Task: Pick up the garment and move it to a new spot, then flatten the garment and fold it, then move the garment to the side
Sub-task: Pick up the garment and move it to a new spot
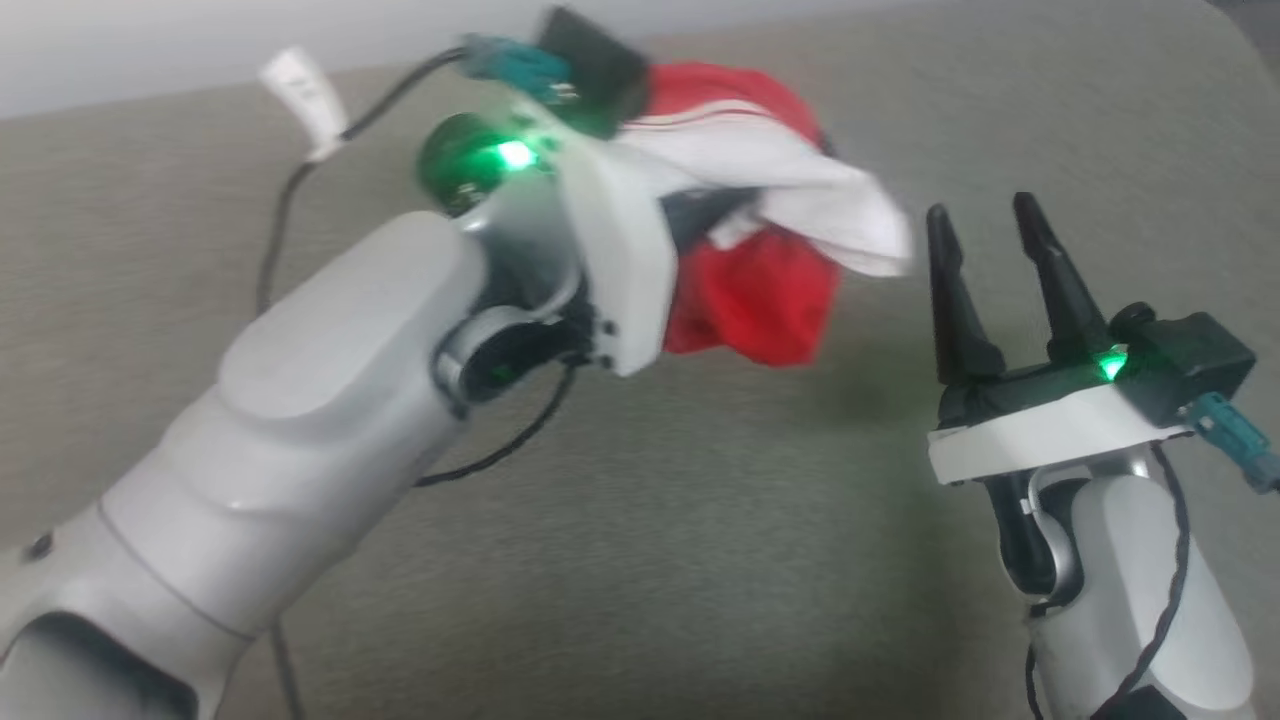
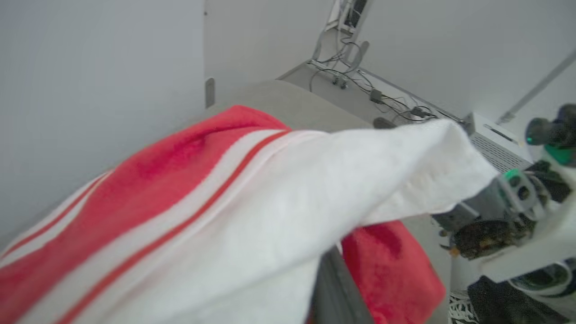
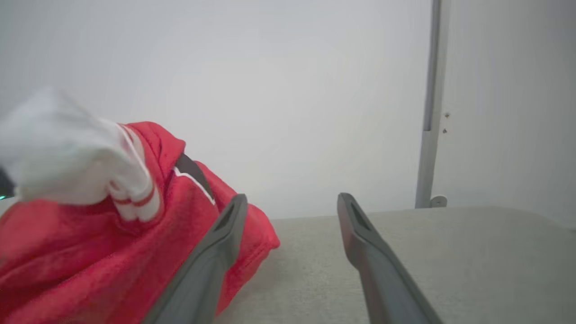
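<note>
A: As we look down from the head, far to the left of the garment there's a small white tag. Then comes the pale left arm, slanting up towards the cloth, with a green light glowing at its wrist.

B: And the left gripper?

A: Buried in it! The garment's bunched up right at that claw's tip, red body sagging below, white sleeve flung out to the right, a bit blurred. From the left wrist, one grey finger pokes out under the white-and-red folds. That claw is pinching the garment.

B: Is the bundle down on the grey fabric surface?

A: Its shadow falls below it and to the right. From the right wrist, the lower red edge sits low over the surface, and I can't tell whether it touches.

B: Right of the garment, then?

A: The right gripper, just beside that white sleeve and not touching it. Two dark fingers point up, spread wide, nothing between them. Its own camera has the garment behind the nearer finger and bare surface past the other
</note>
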